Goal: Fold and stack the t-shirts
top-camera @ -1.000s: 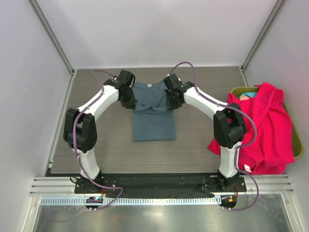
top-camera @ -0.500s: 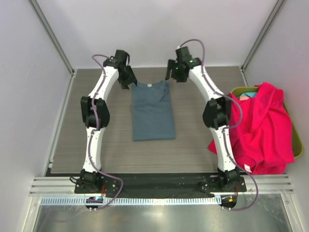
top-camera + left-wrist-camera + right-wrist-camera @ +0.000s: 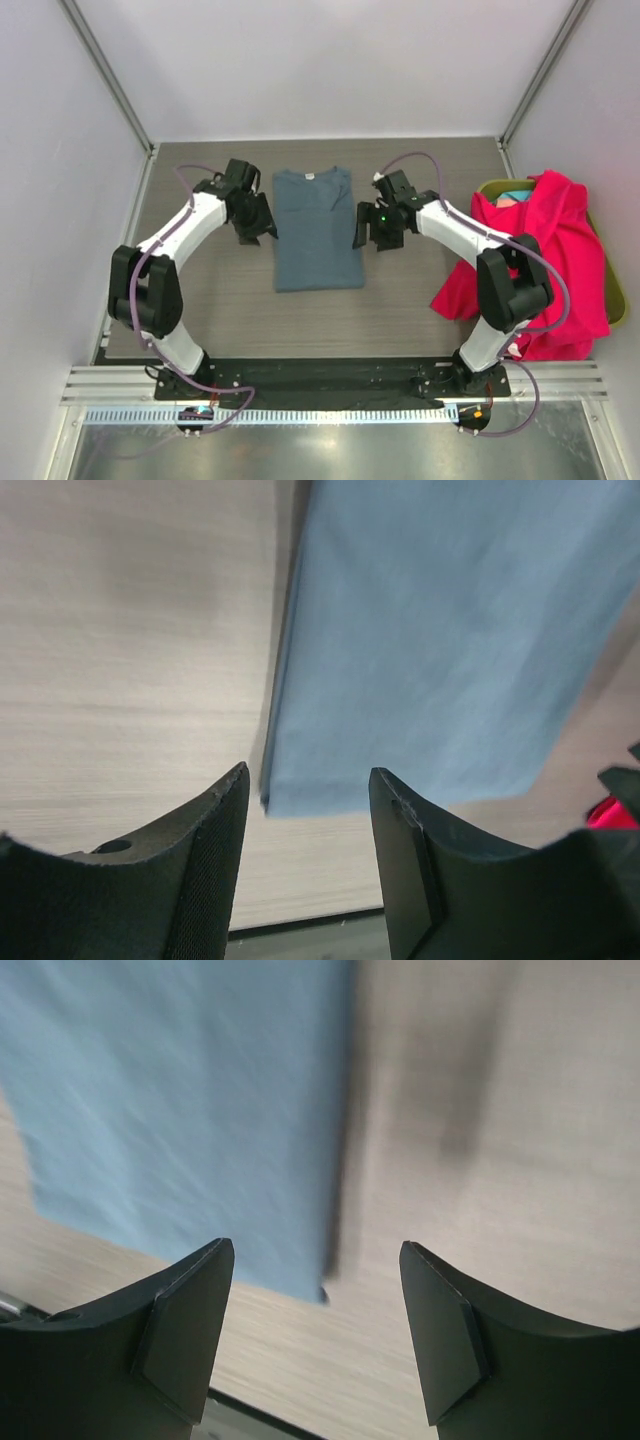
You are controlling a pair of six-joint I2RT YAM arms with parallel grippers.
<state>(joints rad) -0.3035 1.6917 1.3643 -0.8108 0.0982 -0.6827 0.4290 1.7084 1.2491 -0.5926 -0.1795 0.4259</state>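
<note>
Wood-grain table (image 3: pixel 200 300), grey-blue t-shirt (image 3: pixel 317 230) lying mid-table as a folded strip. Our left gripper (image 3: pixel 255 222) and right gripper (image 3: pixel 366 228) flank it, wide open, empty; next we probably pinch the hem corners and halve it.

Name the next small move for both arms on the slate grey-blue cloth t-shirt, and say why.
Probably lower the left gripper and right gripper onto the near hem corners of the slate grey-blue cloth t-shirt and pinch. It lies flat, a narrow rectangle; both grippers are open, each with nothing between its fingers.
</note>
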